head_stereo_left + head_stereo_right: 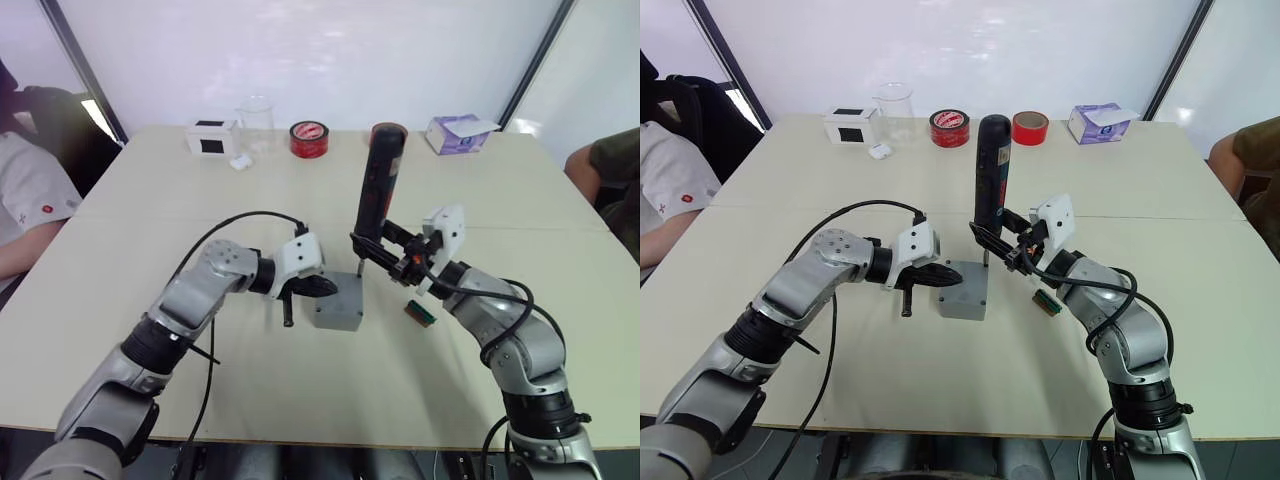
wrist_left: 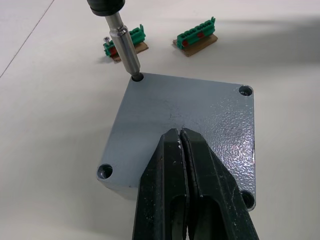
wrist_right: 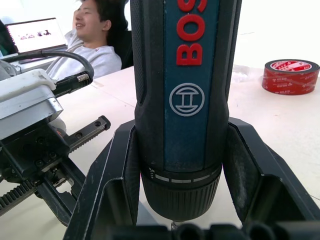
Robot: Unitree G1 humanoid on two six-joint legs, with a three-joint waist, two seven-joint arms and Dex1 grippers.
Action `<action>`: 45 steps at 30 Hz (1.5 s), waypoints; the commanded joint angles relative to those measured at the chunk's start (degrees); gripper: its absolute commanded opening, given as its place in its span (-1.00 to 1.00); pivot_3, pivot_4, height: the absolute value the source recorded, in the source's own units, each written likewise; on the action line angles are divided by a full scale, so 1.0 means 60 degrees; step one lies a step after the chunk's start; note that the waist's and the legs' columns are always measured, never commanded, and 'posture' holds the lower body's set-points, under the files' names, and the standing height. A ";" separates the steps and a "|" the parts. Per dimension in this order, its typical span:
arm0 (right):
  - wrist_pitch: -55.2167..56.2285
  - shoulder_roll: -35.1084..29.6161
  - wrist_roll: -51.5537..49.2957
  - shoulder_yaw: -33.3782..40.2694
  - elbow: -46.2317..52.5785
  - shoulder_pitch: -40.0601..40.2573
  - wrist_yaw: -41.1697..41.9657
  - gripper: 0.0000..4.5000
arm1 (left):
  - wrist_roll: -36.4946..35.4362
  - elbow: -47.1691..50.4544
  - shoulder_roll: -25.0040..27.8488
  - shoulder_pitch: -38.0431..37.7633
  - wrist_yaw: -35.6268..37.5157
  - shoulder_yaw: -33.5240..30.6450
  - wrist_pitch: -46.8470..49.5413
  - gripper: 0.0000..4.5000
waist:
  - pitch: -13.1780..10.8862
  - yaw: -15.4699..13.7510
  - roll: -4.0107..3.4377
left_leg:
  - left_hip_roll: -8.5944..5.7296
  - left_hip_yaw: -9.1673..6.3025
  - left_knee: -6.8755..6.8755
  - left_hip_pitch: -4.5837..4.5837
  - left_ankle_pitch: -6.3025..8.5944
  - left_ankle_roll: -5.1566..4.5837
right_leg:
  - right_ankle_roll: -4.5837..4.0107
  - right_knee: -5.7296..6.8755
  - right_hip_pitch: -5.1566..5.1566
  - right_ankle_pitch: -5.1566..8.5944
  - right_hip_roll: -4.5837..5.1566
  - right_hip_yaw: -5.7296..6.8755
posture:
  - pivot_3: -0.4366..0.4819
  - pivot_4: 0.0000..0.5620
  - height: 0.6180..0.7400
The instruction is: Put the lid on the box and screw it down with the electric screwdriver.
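Already the lid (image 2: 185, 130) is seated on the box (image 1: 962, 290) mid-worktop, pressed by the closed left claw (image 2: 181, 145). The electric screwdriver (image 1: 991, 175), clamped in the right claw (image 1: 1002, 245), is set in one corner hole; three holes are seen empty.

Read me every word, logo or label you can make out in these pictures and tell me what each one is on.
"BOS", cut off by the picture's top edge: red letters on the electric screwdriver held in the right gripper.
A circular logo, no letters: below them on the same tool.
Print on the red tape roll: too small to read.
Nothing else readable.
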State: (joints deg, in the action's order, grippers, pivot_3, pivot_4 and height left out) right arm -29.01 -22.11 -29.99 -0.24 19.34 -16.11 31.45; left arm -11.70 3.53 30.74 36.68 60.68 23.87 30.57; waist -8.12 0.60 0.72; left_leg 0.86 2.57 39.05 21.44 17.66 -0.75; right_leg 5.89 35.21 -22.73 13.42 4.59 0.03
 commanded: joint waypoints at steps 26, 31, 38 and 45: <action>-0.4251 -0.1527 -0.2838 0.3063 -0.0444 -0.4742 -0.2427 -0.23 | -0.0871 0.0092 -0.1046 -0.0152 -0.0232 -0.1153 0.0803 -1.00 | -0.0086 -0.0158 -0.0109 | -0.0008 -0.0001 0.0016 0.0201 -0.0012 0.0015 | 0.0022 0.0040 -0.0207 -0.0021 0.0034 0.0002 | -0.05 -0.47 1.00; -0.7159 -0.2755 -0.3727 0.4055 -0.1493 -0.5484 -0.3109 -0.23 | -0.2410 0.0919 -0.1506 0.0306 -0.0970 -0.2992 0.1943 -1.00 | -0.0093 -0.0191 -0.0108 | -0.0001 -0.0004 0.0031 0.0318 -0.0011 0.0010 | 0.0028 0.0024 -0.0305 -0.0025 0.0023 0.0011 | -0.05 -0.47 1.00; -1.0582 -0.4469 -0.3444 0.4272 -0.3345 -0.4761 -0.3505 -0.23 | -0.2861 0.2716 0.0403 0.0032 0.0051 -0.2413 0.2723 -1.00 | -0.0105 -0.0195 -0.0124 | -0.0021 0.0008 0.0010 0.0327 -0.0006 0.0003 | 0.0028 -0.0006 -0.0311 -0.0025 0.0028 0.0007 | -0.05 -0.47 1.00; -1.0582 -0.5853 -0.4409 0.3490 -0.4573 -0.3016 -0.3451 -0.23 | -0.2881 0.3471 0.1055 -0.0278 0.0212 -0.1917 0.2648 -1.00 | -0.0115 -0.0196 -0.0131 | -0.0035 0.0016 0.0014 0.0325 -0.0006 0.0002 | 0.0029 -0.0006 -0.0311 -0.0025 0.0022 -0.0001 | -0.05 -0.47 1.00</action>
State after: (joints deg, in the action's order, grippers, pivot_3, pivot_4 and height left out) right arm -92.13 -54.86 -53.72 20.26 -9.21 -33.83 9.58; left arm -28.07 22.41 37.24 34.46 62.27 12.54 46.87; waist -8.81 -0.58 -0.06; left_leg 0.65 2.67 39.14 23.39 17.63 -0.74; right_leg 6.07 35.17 -24.60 13.27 4.71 0.02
